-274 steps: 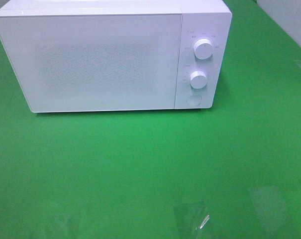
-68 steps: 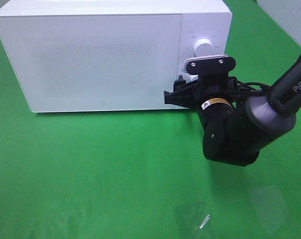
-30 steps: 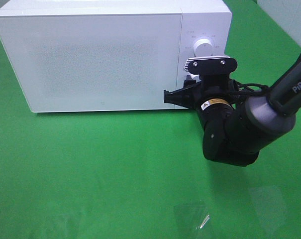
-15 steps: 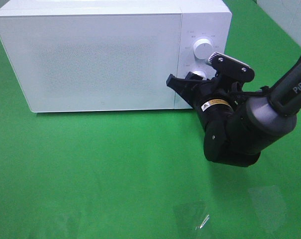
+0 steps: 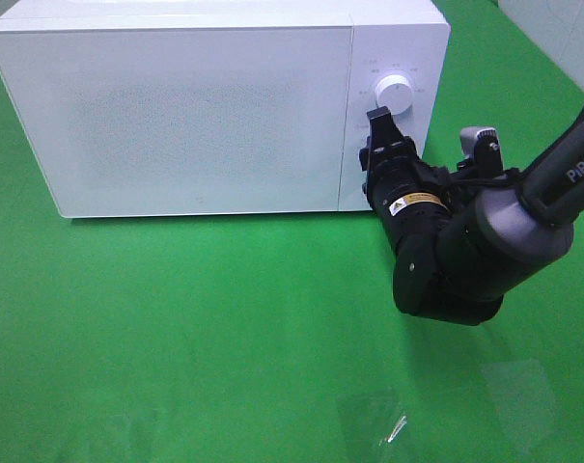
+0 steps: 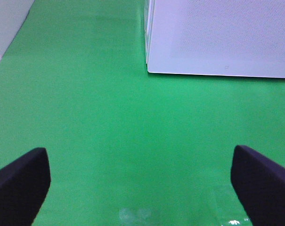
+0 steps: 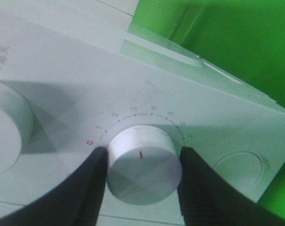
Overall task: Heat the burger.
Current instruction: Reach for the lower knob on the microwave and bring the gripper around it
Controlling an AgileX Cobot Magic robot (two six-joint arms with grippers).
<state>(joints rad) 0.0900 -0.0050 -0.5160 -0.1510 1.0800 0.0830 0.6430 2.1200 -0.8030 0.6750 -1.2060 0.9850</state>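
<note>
change: right gripper [image 5: 374,149] has rolled about a quarter turn in the last second. its jaws now stand one above the other instead of side by side, at the same spot on the control panel.
right hand: clamped on the lower knob [image 7: 143,165], one finger on each side of it.
knob reading: red mark on the knob face points away from the red zero, toward the middle numbers of the dial. the exact number is hard to read.
meaning: the timer looks to be getting set, so heating is judged to be starting, which puts this late in the task.
left hand: left gripper [image 6: 141,186] is spread wide and empty over the green cloth [image 6: 85,117], apart from the microwave [image 5: 398,39].
burger: not visible in any view. the door [image 5: 176,116] is shut and frosted, so the burger is presumably inside, but that cannot be confirmed.
count, microwave: one.
count, knobs: two, with the upper knob [image 5: 395,94] untouched.
count, round button [image 7: 239,169]: one.
count, grippers: two.
count, burgers in view: none.
</note>
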